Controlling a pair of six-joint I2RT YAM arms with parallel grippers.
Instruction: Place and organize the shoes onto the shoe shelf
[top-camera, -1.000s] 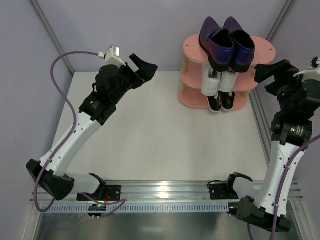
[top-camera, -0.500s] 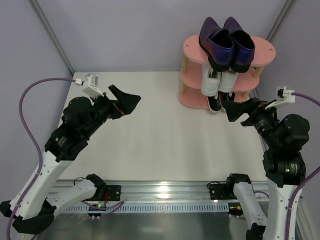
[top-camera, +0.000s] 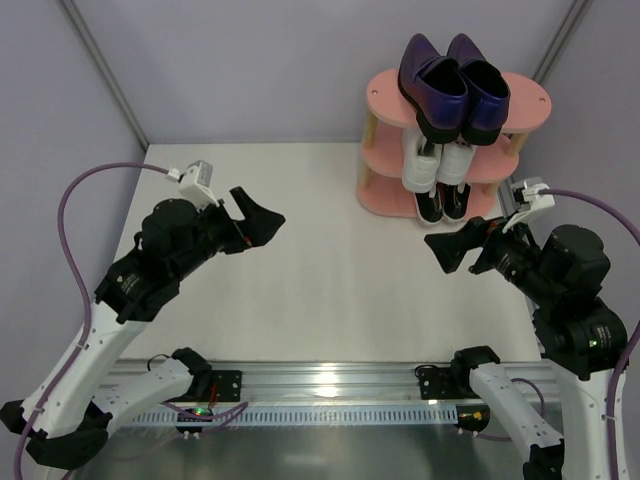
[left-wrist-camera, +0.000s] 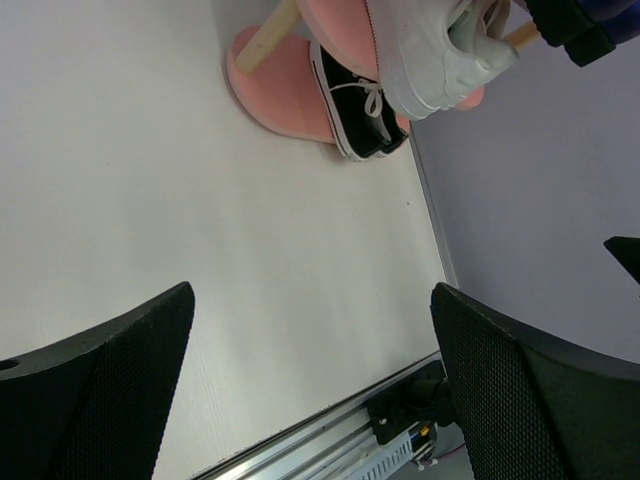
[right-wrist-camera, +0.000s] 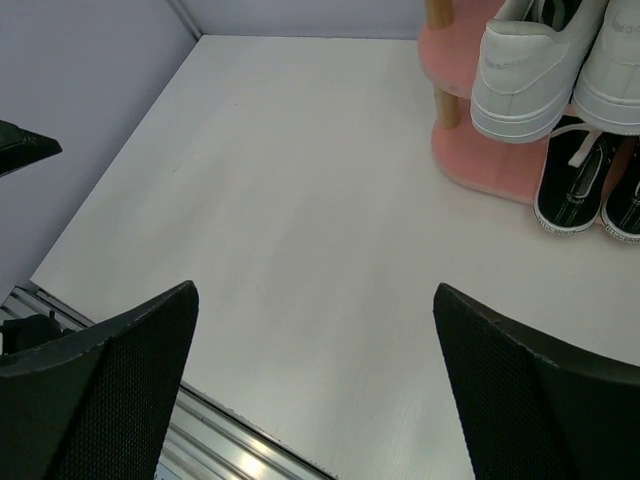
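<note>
The pink shoe shelf (top-camera: 525, 100) stands at the table's far right. The purple loafers (top-camera: 452, 80) lie on its top board, the white sneakers (top-camera: 436, 165) on the middle board, the black sneakers (top-camera: 442, 204) on the bottom board. The shelf (right-wrist-camera: 470, 155) and the white sneakers (right-wrist-camera: 520, 75) and black sneakers (right-wrist-camera: 572, 190) show in the right wrist view, and the shelf (left-wrist-camera: 285, 85) in the left wrist view. My left gripper (top-camera: 258, 220) is open and empty above the table's left middle. My right gripper (top-camera: 455, 246) is open and empty in front of the shelf.
The white table (top-camera: 320, 280) is walled by grey panels. A metal rail (top-camera: 330, 378) runs along its near edge, with both arm bases on it. A metal corner post (top-camera: 100, 70) stands at the back left.
Both arms have pulled back from the far side toward the near edge and lowered. My right gripper has left the shelf's right side and now points left in front of it.
</note>
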